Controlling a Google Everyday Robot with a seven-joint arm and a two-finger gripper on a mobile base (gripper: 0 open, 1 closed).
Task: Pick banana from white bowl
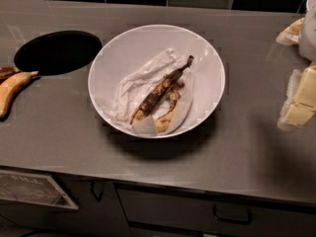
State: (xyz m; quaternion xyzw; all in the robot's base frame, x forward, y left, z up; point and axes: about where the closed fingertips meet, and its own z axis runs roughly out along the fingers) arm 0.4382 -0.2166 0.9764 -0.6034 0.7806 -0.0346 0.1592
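The white bowl (197, 48) stands in the middle of the grey counter. The long brown-black banana (159, 91) lies on a diagonal in it, with its dark stem up to the right and its yellowish end down to the left. A shorter, yellower spotted banana (168, 116) lies just below it. Both rest on crumpled white paper (136, 83). My gripper (284, 80) is at the right edge of the view, over the counter and to the right of the bowl. Its pale fingers (300, 100) are spread apart and hold nothing.
A round black hole (58, 52) is cut into the counter at the left. Another yellow banana (12, 90) lies at the far left edge, with a dark piece above it. Dark tiles run along the back. Drawer handles (232, 216) are below the counter's front edge.
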